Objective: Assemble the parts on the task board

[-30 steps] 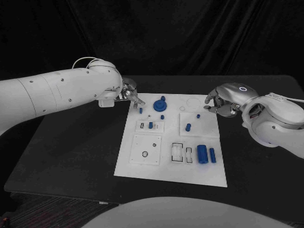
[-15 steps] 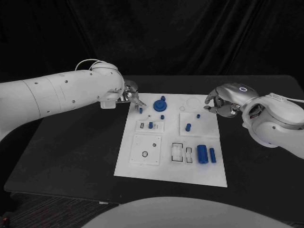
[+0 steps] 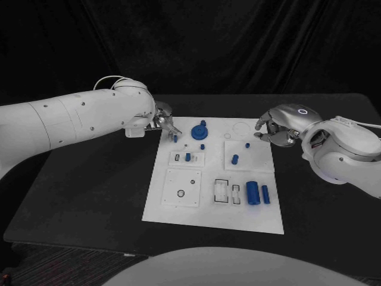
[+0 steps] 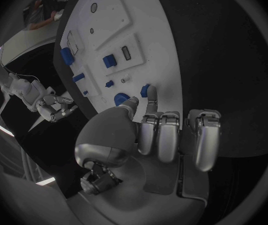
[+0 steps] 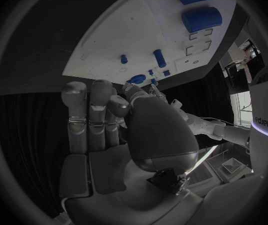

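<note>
Little had moved since the earlier frames: both hands stayed at the far corners of the task board, the left one having crept only slightly.

On the left side, the left hand hung at the board's far left corner. From the left wrist view its fingers lay side by side, bent forward, with the thumb tip close to a small blue peg at the board's edge; whether it touched or pinched that peg I could not tell.

Across the white board, blue parts were spread: a small peg at the far left edge, a round knobbed piece beside it, small pieces in a raised block, a short peg in the middle, and two larger cylinders lying side by side near the right edge.

On the right, the right hand hovered just off the board's far right edge, fingers curled inward with nothing visible in them.
</note>
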